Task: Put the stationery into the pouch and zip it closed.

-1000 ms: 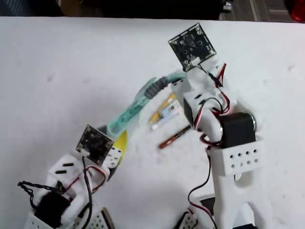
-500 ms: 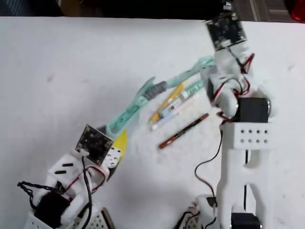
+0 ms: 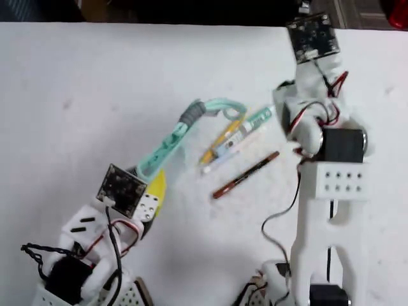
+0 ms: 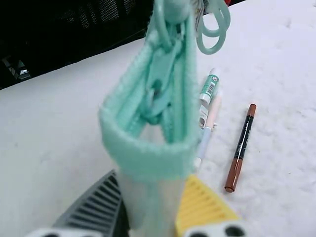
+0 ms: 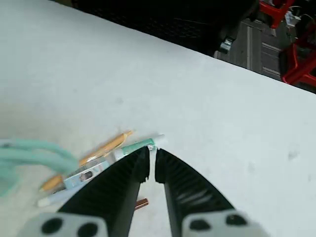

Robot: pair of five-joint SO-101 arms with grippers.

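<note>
1. Sprung back within 1 second: the pouch's mint loop (image 3: 223, 104) has recoiled toward the middle of the table (image 3: 95, 76). It had been stretched out to the right arm, which has swung away to the far right side.
2. We see the right claw (image 5: 152, 157) released, jaws only a slit apart with nothing between them. It hovers over the tip of the green-capped pen (image 5: 136, 147).
3. We see the left claw (image 4: 150, 190) clenched on the near end of the pouch (image 3: 167, 143), a grey finger on 1 side and a yellow finger on the other.
4. From that grip the pouch runs diagonally outward across the table, ending in the loop just beside the stationery.
5. Beyond it lie the yellow pencil (image 3: 220, 140) and the green-capped pen, bunched together. The brown pen (image 3: 245, 174) lies apart, nearer the arms.
6. We judge the task barely begun. At least 3 pieces lie outside the pouch, we cannot tell how far its mouth gapes, and all the loading and the zipping remain.
</note>
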